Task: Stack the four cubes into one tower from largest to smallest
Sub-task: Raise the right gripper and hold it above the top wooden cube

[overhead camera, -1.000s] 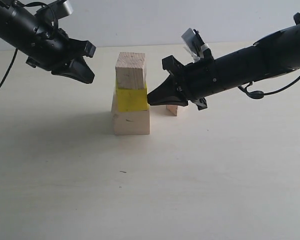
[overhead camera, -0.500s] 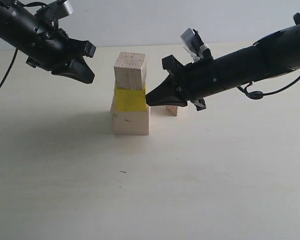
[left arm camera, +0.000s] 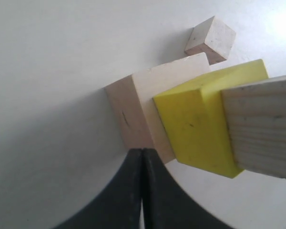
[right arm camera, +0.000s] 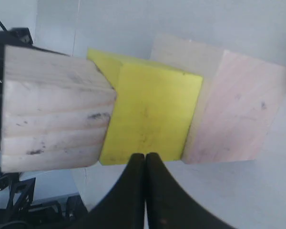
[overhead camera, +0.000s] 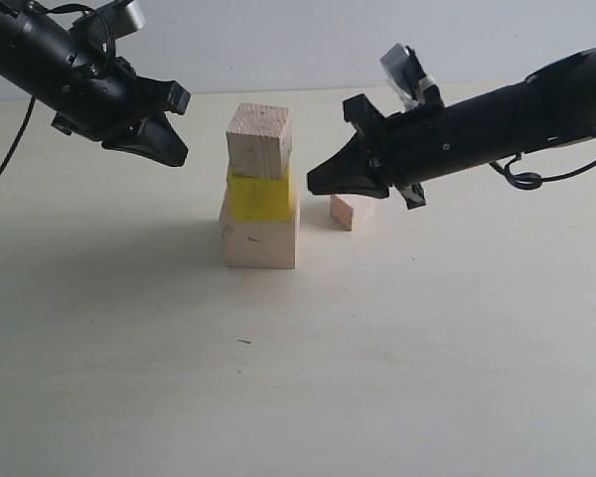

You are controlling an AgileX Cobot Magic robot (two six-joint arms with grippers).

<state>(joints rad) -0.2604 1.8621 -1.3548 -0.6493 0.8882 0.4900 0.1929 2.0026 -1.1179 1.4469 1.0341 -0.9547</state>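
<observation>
Tower (overhead camera: 261,189) untouched; left tool (overhead camera: 182,156), right tool (overhead camera: 313,187) closed

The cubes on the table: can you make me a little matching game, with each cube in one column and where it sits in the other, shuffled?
Things:
1 largest wooden cube
2 yellow cube
3 medium wooden cube
4 smallest wooden cube

Places:
A highest of all
B alone on the table, apart from the others
C underneath two stacked cubes
D between two wooden cubes

Pairs: 1-C, 2-D, 3-A, 4-B
</observation>
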